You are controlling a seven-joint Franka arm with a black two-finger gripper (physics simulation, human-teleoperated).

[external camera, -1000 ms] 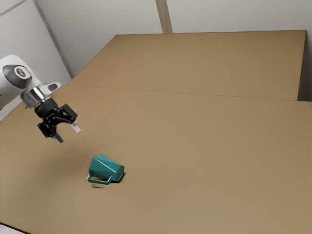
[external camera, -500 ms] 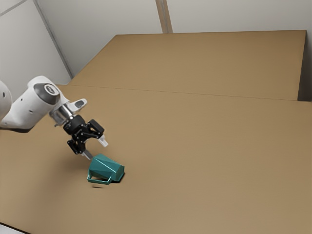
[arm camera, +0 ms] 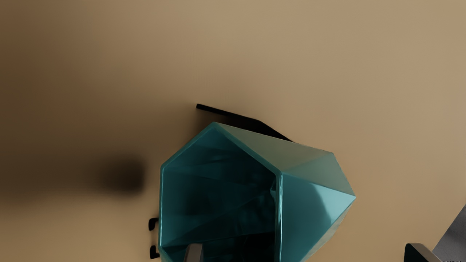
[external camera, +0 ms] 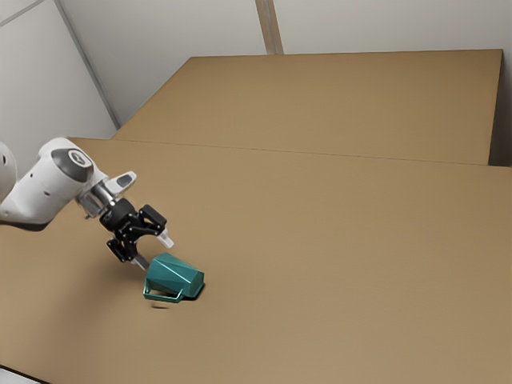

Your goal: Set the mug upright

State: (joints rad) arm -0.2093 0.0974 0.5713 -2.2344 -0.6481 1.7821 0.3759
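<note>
Centrally in the left part of the exterior view, somewhat toward the near side, a faceted teal mug (external camera: 174,276) is seen lying on its side on a brown table (external camera: 336,240). Its mouth is turned toward the exterior view's left and its narrower base toward the exterior view's right, while its angular handle (external camera: 164,299) is presented on the near side. The black two-finger gripper (external camera: 153,250) is carried by the white arm (external camera: 58,186), which is extended from the exterior view's left, and is held tilted, close beside the mouth end of the mug. The tool is parted, with a wide gap between its fingers, and nothing is grasped.

In the wrist view, the dark interior of the mug is exposed within its polygonal rim (arm camera: 279,211). One fingertip (arm camera: 195,253) is seen against the mug's opening; the other fingertip (arm camera: 418,253) is set well apart from it, beyond the mug's outer wall. Whether the first is in contact with the mug cannot be told. A dark shadow (arm camera: 255,125) is cast on the table alongside the mug. At the far side of the scene, a pale wall (external camera: 384,24) is crossed by an upright brown strip (external camera: 270,28).
</note>
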